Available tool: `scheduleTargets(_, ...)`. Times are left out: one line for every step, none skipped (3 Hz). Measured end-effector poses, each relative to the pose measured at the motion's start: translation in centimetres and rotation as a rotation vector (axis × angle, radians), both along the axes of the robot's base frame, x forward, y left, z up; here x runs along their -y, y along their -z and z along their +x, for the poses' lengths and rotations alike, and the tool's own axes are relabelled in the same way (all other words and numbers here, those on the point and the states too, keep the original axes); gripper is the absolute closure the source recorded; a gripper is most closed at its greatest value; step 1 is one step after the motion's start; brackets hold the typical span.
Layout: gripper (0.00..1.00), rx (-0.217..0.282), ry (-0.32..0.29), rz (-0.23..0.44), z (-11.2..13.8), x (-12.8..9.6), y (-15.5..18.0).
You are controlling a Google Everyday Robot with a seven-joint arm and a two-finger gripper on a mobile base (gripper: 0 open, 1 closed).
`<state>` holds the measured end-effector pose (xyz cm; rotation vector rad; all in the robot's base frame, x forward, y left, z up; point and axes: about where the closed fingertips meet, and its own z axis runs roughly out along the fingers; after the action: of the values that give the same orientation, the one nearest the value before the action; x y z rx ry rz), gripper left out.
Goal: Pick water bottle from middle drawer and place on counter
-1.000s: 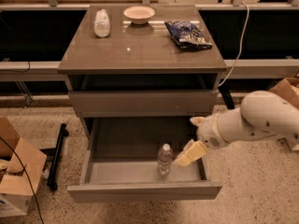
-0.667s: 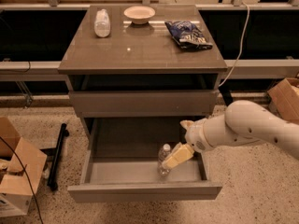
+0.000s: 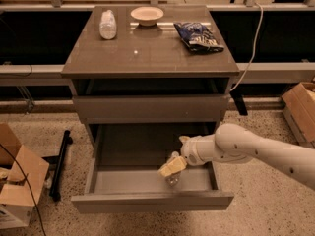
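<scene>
The water bottle (image 3: 173, 177) is small and clear and stands near the front right of the open middle drawer (image 3: 152, 200). My gripper (image 3: 175, 154) reaches in from the right and sits at the bottle's top. Its fingers are apart, with the pale front finger (image 3: 170, 167) across the bottle's upper part and the other finger behind it. I cannot tell whether the fingers touch the bottle. The counter (image 3: 147, 53) is the glossy grey-brown top of the cabinet.
On the counter are a fatter whitish bottle (image 3: 108, 24) at back left, a pale bowl (image 3: 147, 15) at back centre and a blue snack bag (image 3: 198, 35) at back right. The upper drawer front (image 3: 150, 107) is shut. Cardboard boxes (image 3: 19, 188) stand on the floor at left and right.
My arm has moved left and further into the drawer, bringing the gripper from beside the bottle to over its top. The bottle has stayed in place.
</scene>
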<state>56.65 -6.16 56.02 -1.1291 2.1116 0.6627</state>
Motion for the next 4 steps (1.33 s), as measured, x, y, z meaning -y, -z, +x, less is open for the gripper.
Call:
scheduleTargets(0.00,-0.037,0.039,0.025,1.1,0.1,3.6)
scheduleTargets(0.00,-0.084,0.081,0.056,1.9,0.7,6.9)
scheduleTargets(0.22,-0.110,0.113,0.117,2.3,1.0,9.0)
scheduleTargets(0.45,-0.107,0.121,0.150,2.1,1.0,9.0)
